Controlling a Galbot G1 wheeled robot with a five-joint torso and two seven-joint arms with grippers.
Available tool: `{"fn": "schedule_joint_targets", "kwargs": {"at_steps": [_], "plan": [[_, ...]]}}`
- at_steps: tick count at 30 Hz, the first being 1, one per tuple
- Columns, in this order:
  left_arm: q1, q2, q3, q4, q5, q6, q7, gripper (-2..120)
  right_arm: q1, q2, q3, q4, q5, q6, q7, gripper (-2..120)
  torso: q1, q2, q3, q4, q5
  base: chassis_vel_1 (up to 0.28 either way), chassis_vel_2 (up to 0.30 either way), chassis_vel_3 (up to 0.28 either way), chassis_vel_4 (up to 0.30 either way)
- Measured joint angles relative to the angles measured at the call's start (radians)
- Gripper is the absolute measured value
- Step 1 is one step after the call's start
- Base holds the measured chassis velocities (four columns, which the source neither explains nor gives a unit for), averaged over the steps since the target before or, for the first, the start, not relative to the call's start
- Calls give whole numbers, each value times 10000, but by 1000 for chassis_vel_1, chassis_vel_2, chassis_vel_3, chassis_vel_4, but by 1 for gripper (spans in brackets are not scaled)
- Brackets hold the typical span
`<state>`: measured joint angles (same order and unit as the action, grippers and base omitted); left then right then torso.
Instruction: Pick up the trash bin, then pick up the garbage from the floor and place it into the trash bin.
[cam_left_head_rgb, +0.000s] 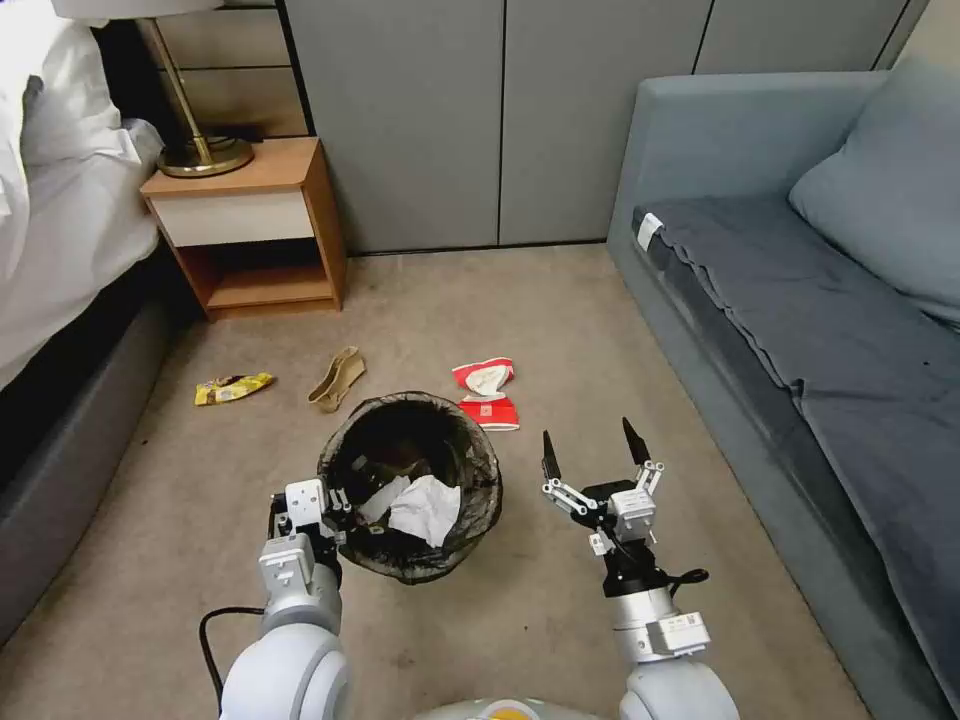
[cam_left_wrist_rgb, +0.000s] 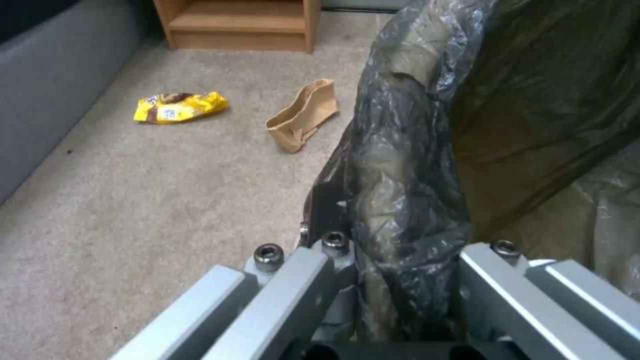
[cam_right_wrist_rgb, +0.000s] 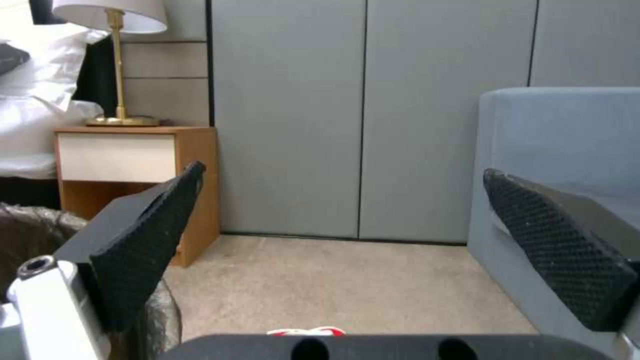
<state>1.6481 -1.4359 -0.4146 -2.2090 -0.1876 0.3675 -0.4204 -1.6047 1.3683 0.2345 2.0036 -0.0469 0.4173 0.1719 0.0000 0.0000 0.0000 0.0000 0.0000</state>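
While the left gripper (cam_left_head_rgb: 335, 505) pinches the near-left rim of the trash bin (cam_left_head_rgb: 412, 485), the bin hangs tilted just above the beige carpet (cam_left_head_rgb: 520, 320), its mouth open toward the camera. The left wrist view confirms the hold: the dark bag folded over the rim is squeezed between the metal fingers (cam_left_wrist_rgb: 313, 280). Inside the bin lies crumpled white tissue (cam_left_head_rgb: 425, 508), so some garbage is already collected.

Beside the bin, on the robot's right, the right gripper (cam_left_head_rgb: 592, 450) hovers with its two black fingers spread wide apart and nothing between them, pointing toward the far wall.

Three pieces are left on the floor. A crumpled red-and-white packet lies just past the far-right edge of the bin. A tan paper piece (cam_left_head_rgb: 338, 379) lies just beyond the bin's far-left edge, and a yellow snack wrapper (cam_left_head_rgb: 232, 388) sits farther left, nearer the bed (its grey base runs along the carpet's left edge). A wooden nightstand (cam_left_head_rgb: 255, 225) stands near the far-left corner of the carpet; a grey sofa (cam_left_head_rgb: 800, 300) lines the right edge.

The step in hand appears to be gathering litter, with the bin already lifted. The packet is closest to the free gripper, so the next move likely calls for lowering it forward over the packet, closing, then carrying it over the bin's mouth.
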Motion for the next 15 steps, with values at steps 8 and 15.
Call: {"fn": "schedule_joint_targets", "kwargs": {"at_steps": [8, 15], "plan": [[2, 1, 0, 0, 0, -2, -2, 0, 91, 21, 3, -110, -14, -2, 12, 100, 0, 0, 0, 0, 0, -7, 5, 3, -5], [-43, -20, 45, -26, 4, -2, -4, 0, 144, 45, -44, -111, -24, -20, 19, 100, -1, 0, 0, -1, -1, -106, 94, 97, -99]]}}
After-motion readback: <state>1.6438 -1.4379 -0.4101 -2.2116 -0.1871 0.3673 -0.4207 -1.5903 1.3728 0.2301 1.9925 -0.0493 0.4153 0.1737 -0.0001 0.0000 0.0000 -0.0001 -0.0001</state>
